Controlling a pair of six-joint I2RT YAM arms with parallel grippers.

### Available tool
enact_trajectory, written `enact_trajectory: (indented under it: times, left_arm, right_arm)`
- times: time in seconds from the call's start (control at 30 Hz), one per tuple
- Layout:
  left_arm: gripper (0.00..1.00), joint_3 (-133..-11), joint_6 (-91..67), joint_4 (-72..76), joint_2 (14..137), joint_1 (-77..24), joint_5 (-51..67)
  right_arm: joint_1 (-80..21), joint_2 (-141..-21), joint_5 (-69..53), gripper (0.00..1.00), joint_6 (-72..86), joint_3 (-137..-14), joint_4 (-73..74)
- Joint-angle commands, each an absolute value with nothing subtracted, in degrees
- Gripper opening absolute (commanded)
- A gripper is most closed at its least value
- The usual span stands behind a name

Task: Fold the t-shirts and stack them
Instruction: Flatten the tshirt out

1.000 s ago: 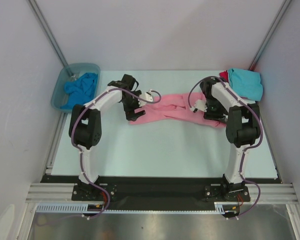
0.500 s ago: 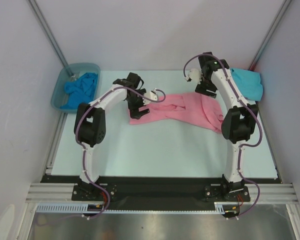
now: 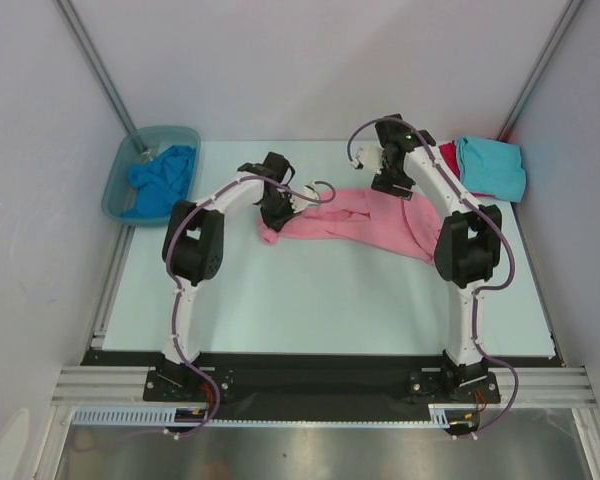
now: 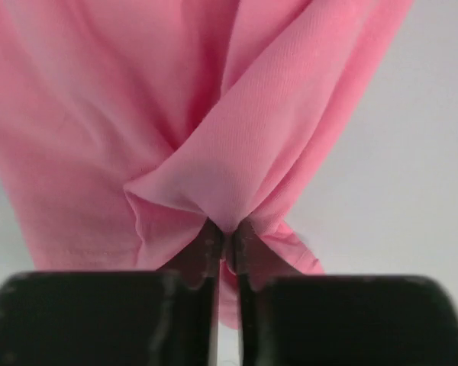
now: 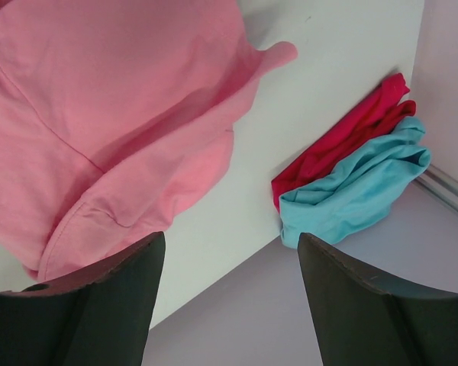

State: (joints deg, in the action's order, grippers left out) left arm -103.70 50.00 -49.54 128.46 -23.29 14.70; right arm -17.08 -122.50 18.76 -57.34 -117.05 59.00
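Pinching pink tee [image 4: 214,114], red tee [image 5: 343,143] partly covered

The whole table [image 3: 330,290] is viewed from above and behind the arm bases [image 3: 185,380]. The pink t-shirt [image 3: 342,222], shared by all views, is seen very close by the left wrist camera and from higher by the downward-facing right wrist camera, where the red tee [image 5: 343,141] and turquoise tee [image 5: 351,194] are included.
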Motion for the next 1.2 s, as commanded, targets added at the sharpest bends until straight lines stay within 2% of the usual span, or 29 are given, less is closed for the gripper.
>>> enact_trajectory:
  times: [0.0,0.3,0.5,0.53,0.57,0.6,0.63,0.8,1.17]
  left_arm:
    - [0.0,-104.4,49.0,-50.1,129.3,-23.3,12.0]
    - [0.0,-92.0,61.2,-52.4,120.1,-20.6,1.4]
    - [0.0,-89.7,64.4,-53.8,117.0,-17.4,-7.2]
    - [0.11,-91.0,62.9,-53.9,117.2,-16.9,-6.9]
    - [0.37,-91.7,62.0,-53.9,117.3,-16.7,-6.4]
    - [0.97,-93.1,60.6,-53.9,117.2,-16.6,-5.8]
    - [1.0,-93.7,59.9,-53.8,117.3,-16.7,-5.3]
    - [1.0,-97.6,56.0,-52.4,116.4,-17.0,-3.2]
    - [1.0,-93.4,55.1,-46.8,112.6,-16.9,-6.5]
  right_arm:
    - [-17.0,-120.8,19.3,0.77,-56.4,-117.0,56.6]
    - [-17.1,-120.6,20.0,0.77,-56.4,-117.1,55.2]
    - [-16.6,-123.1,18.2,0.78,-50.6,-119.1,53.0]
    - [-16.7,-125.0,17.7,0.79,-49.1,-120.2,52.9]
    - [-16.8,-125.9,16.9,0.79,-45.7,-121.5,52.9]
    - [-17.0,-127.1,16.4,0.8,-43.9,-125.1,52.8]
    - [-17.2,-128.4,15.8,0.81,-42.4,-127.2,53.3]
    - [-18.9,-134.8,12.7,0.83,-33.0,-137.1,50.5]
    - [-23.7,-138.8,7.9,0.72,-25.8,-135.4,46.2]
